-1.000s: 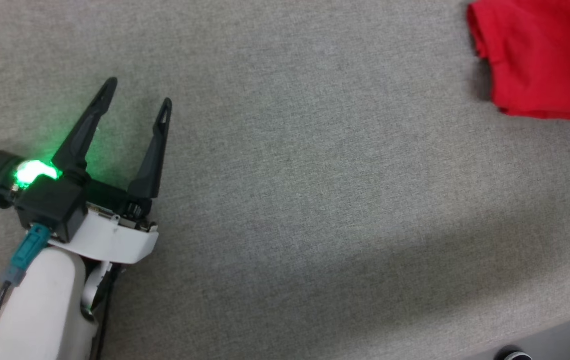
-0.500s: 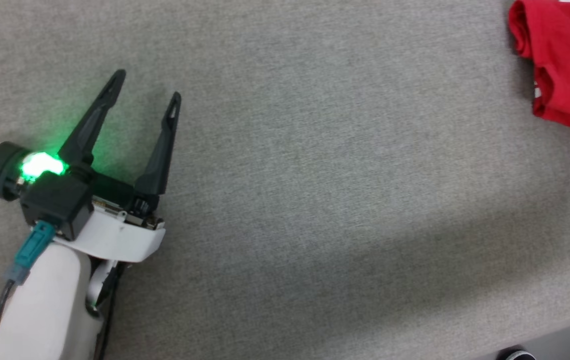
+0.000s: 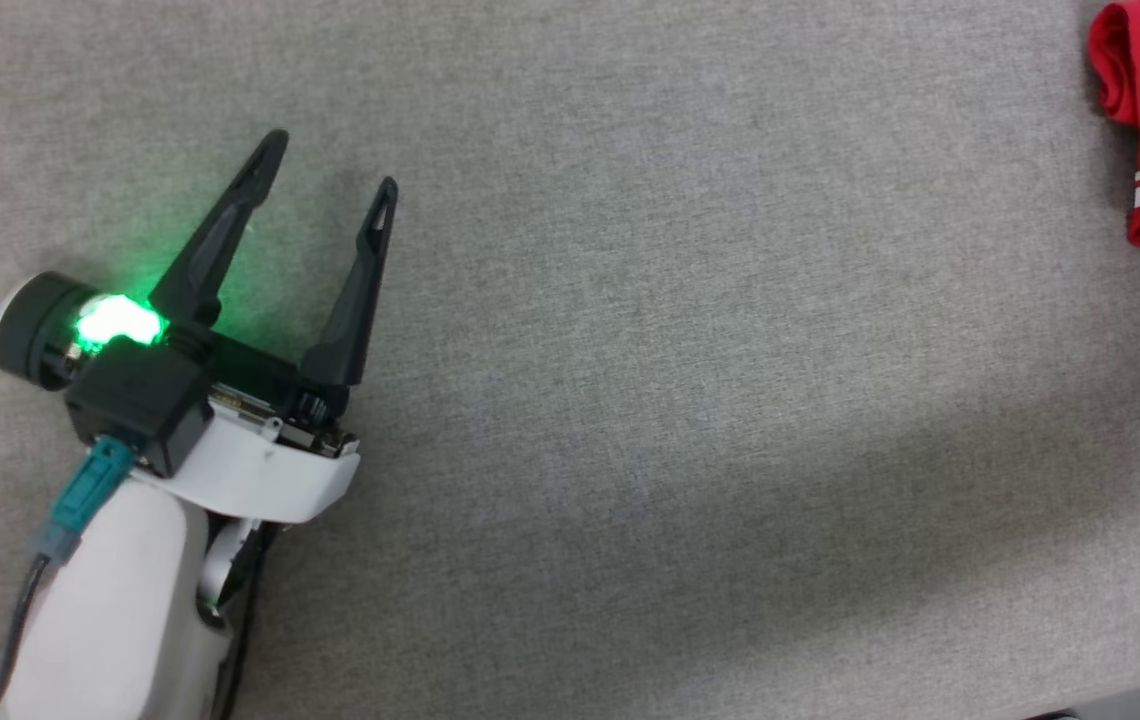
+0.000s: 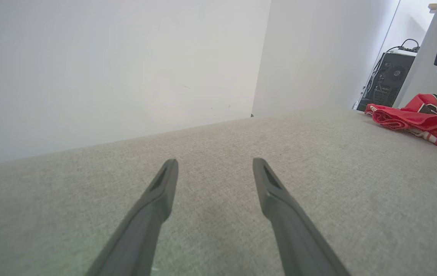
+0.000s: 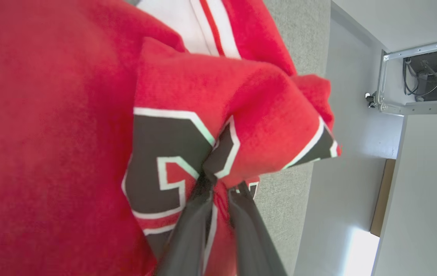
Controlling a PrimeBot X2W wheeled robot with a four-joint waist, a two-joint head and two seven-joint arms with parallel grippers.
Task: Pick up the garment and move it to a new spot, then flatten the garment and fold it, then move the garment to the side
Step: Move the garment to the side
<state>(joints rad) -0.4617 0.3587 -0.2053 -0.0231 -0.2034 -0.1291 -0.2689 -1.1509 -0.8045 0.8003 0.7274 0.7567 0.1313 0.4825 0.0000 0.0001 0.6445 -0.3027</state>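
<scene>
The garment point(image 5: 50, 115), bright red with a white, red-striped sleeve and a black, white-outlined block print too crumpled to read, lies bunched far right on the grey counter point(image 3: 680, 350). The right hand point(image 5: 222, 184) pinches a fold of it; the left hand point(image 3: 328, 165) gapes empty.

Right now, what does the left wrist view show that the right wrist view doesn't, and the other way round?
Left wrist view: the left gripper, fingers spread with nothing between them, a white wall and a dark computer tower. Right wrist view: the right gripper, fingers pinched on the garment at its black printed patch, a striped white sleeve and a metal wall bracket. Both: the red garment and the grey cloth surface.
</scene>
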